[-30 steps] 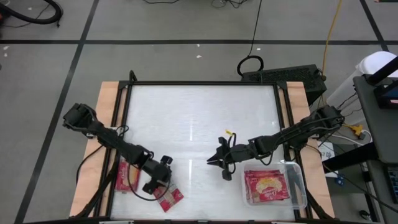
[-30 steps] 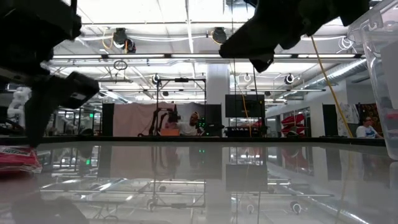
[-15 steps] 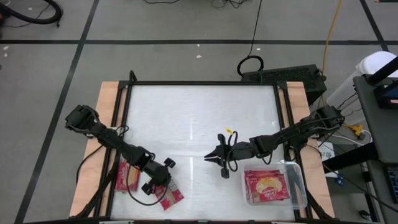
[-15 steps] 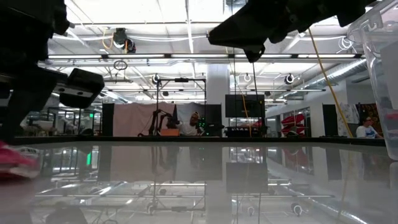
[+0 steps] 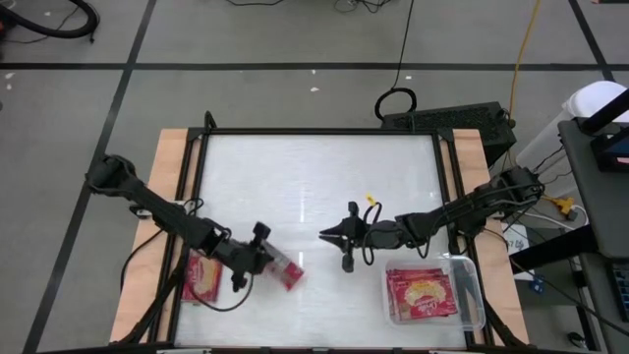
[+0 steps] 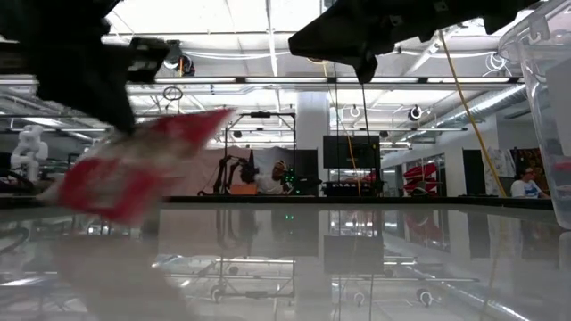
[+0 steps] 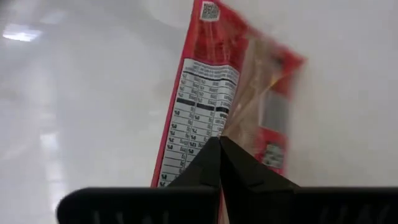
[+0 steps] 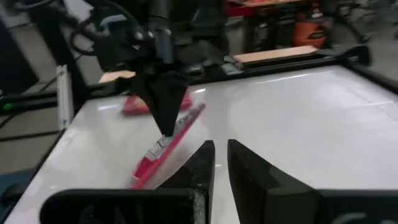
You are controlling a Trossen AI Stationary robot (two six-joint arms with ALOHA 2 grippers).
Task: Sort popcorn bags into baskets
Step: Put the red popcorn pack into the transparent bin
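Fingers of the left gripper (image 7: pixel 219 144) pinch a flat red popcorn bag (image 7: pixel 214 99), grey-white print showing.

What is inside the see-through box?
Red popcorn bags lie inside the clear bin, the top one showing its yellow oval. They are stacked, so how many lie underneath is hidden.

Black cable (image 5: pixel 402 59), perhaps a power strip (image 5: pixel 447 120).

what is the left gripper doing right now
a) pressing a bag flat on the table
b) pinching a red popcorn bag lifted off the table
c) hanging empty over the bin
b: the left gripper is shut on a popcorn bag, which hangs tilted above the table in the low view.
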